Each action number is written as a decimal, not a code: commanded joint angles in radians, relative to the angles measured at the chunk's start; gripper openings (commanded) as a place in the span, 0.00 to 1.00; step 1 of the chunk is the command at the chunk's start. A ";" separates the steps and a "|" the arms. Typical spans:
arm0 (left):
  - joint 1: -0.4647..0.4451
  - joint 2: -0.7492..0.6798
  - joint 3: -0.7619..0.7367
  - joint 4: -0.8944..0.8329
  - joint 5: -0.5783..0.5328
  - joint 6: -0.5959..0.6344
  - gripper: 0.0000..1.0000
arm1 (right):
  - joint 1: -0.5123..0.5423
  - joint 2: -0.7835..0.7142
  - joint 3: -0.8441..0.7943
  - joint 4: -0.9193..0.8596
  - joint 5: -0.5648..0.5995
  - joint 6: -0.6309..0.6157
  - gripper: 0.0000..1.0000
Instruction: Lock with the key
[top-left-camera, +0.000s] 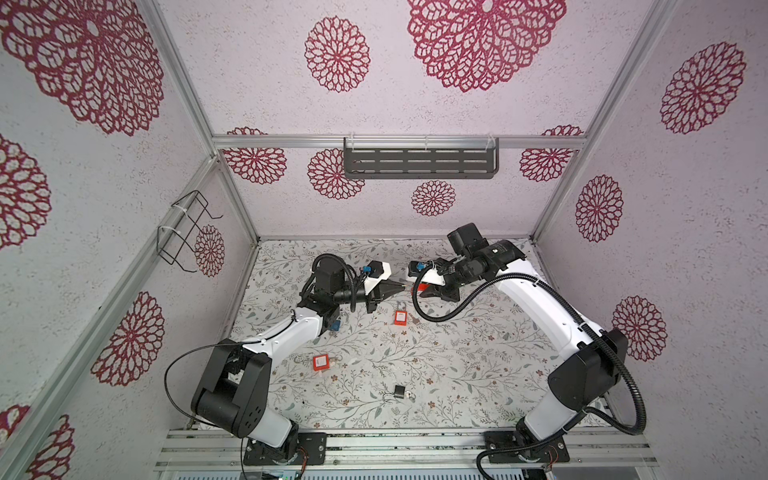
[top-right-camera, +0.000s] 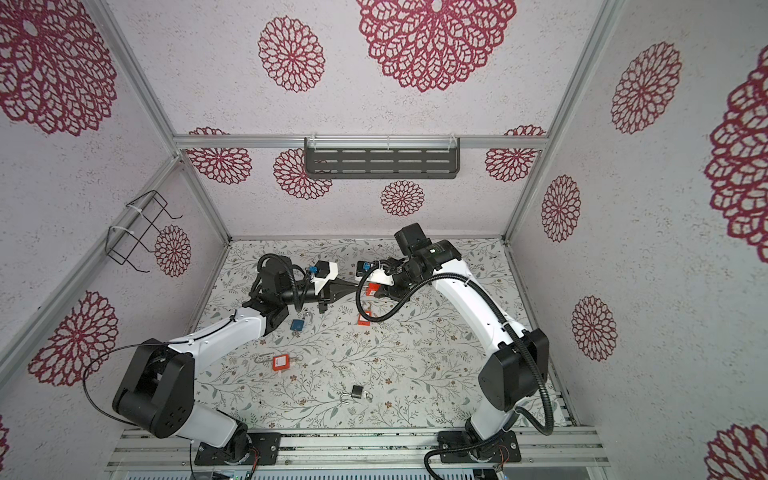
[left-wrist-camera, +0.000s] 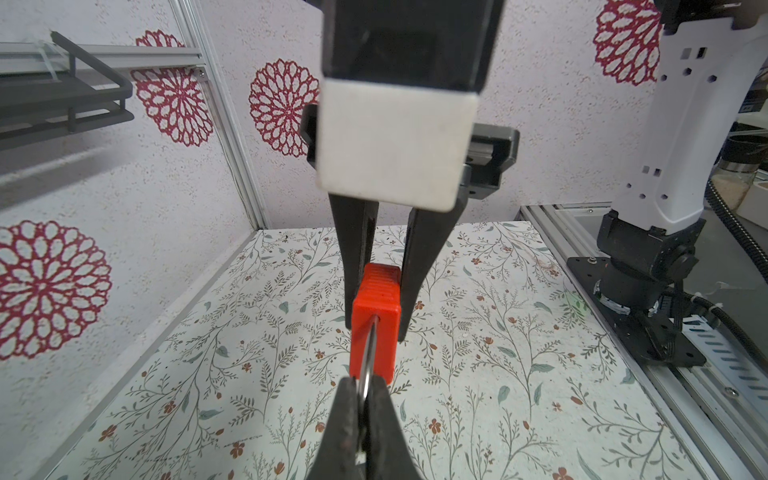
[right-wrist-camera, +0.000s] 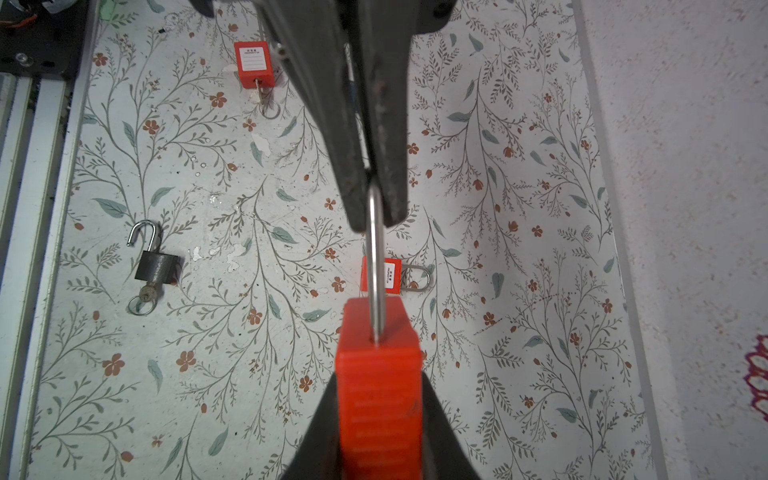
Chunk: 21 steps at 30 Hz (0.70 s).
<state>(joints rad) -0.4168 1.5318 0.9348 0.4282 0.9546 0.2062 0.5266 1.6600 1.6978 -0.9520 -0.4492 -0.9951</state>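
Left arm (top-left-camera: 286, 332) and right arm (top-left-camera: 536, 307) reach inward to the red padlock (left-wrist-camera: 376, 332); left hand (left-wrist-camera: 362, 392) pinches its shackle (right-wrist-camera: 376, 257), right hand (right-wrist-camera: 380, 415) clamps its body.

A slotted dark grey shelf (top-left-camera: 420, 160) hangs on the back wall at 12 o'clock, a black wire rack (top-left-camera: 183, 232) at 9 o'clock, above a floral-print worktop (top-left-camera: 457, 365)

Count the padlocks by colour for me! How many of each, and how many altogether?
Red: 3, namely the held red padlock, the middle red padlock and the near-left red padlock
Blue: 1, the blue padlock
Dark grey: 1, the dark grey padlock
Total: 5
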 joint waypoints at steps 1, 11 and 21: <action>-0.001 0.006 -0.004 -0.007 0.047 -0.068 0.00 | 0.004 -0.024 0.032 0.101 -0.027 -0.010 0.20; 0.029 0.011 0.019 0.051 0.067 -0.119 0.00 | 0.003 -0.051 0.004 0.128 0.106 0.020 0.46; 0.069 0.061 0.055 0.229 0.074 -0.243 0.00 | 0.000 -0.120 -0.006 0.126 0.068 0.044 0.71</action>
<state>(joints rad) -0.3618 1.5780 0.9470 0.5438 1.0019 0.0261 0.5304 1.6165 1.6947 -0.8337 -0.3523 -0.9726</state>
